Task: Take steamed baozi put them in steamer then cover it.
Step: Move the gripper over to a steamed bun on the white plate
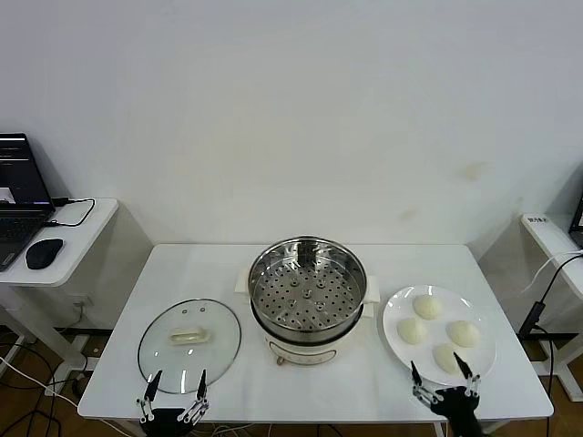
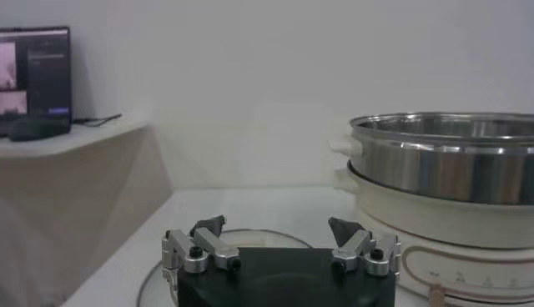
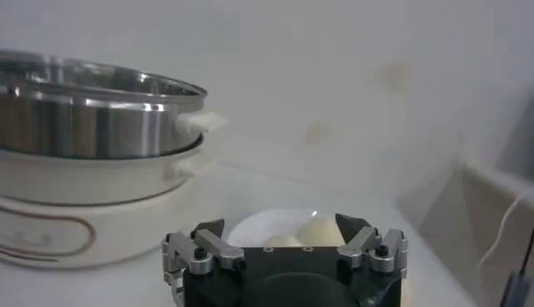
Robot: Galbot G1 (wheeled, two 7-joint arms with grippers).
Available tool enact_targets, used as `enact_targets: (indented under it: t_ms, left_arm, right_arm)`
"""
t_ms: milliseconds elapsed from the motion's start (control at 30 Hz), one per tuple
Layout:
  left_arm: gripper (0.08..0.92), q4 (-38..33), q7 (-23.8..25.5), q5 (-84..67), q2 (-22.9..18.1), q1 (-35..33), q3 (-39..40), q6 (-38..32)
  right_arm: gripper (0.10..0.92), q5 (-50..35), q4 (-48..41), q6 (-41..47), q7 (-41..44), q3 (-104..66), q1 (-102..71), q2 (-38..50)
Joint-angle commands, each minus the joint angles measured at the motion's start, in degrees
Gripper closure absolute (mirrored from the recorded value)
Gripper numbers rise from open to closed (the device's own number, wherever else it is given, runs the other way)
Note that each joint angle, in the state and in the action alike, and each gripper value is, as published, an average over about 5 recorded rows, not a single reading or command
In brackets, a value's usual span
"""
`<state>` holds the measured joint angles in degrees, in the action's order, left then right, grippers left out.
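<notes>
The steamer (image 1: 308, 289), a shiny steel pot with a perforated tray on a cream base, stands mid-table with nothing on its tray; it also shows in the left wrist view (image 2: 446, 179) and right wrist view (image 3: 92, 138). Four cream-white baozi (image 1: 428, 306) lie on a white plate (image 1: 393, 320) to its right; one shows ahead of the right jaws (image 3: 313, 227). The glass cover (image 1: 189, 339) with its cream handle lies flat to the steamer's left. My left gripper (image 1: 173, 384) is open at the table's front edge before the cover. My right gripper (image 1: 444, 373) is open, just before the plate.
A side table at the left holds a laptop (image 1: 20, 196) and a black mouse (image 1: 44, 252). Another side table (image 1: 551, 238) with cables stands at the right. A white wall is behind the table.
</notes>
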<state>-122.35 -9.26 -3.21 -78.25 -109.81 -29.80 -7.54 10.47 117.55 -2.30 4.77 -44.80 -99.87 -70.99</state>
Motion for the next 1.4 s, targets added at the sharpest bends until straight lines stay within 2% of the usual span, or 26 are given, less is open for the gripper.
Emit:
enact_targets:
  t_ms: [33, 367, 500, 633, 1033, 1200, 1400]
  left_arm:
    - [0.177, -1.1, -0.3, 5.0, 0.5, 0.6, -0.5, 3.7]
    - [0.177, -1.9, -0.9, 8.5, -0.1, 2.0, 0.2, 7.0]
    - [0.177, -1.8, -1.1, 8.8, -0.2, 2.4, 0.3, 7.2]
    - [0.177, -1.7, -1.4, 9.1, -0.3, 2.6, 0.3, 7.4]
    - [0.177, -1.5, -1.4, 9.2, 0.1, 3.0, 0.1, 8.5]
    - [0.177, -1.4, -1.3, 9.2, 0.3, 3.2, -0.1, 8.7]
    - [0.177, -1.3, -1.3, 9.1, 0.3, 3.6, -0.5, 8.8]
  right_arm:
    - [0.203, 19.9, -4.2, 0.2, 2.5, -4.2, 9.5, 13.2]
    - [0.203, 20.4, -16.5, 2.7, 18.5, 1.9, 24.2, 35.2]
    - [0.203, 17.6, -22.2, 3.3, 25.6, 9.6, 32.1, 43.6]
    - [0.203, 12.5, -26.3, 4.6, 32.1, 20.6, 42.1, 47.6]
    - [0.203, 1.2, -36.6, 7.2, 49.1, 62.7, 77.3, 48.3]
    - [0.203, -1.1, -39.9, 6.9, 51.9, 75.2, 89.0, 45.3]
    - [0.203, 1.2, -45.1, 5.6, 52.4, 83.3, 94.9, 40.4]
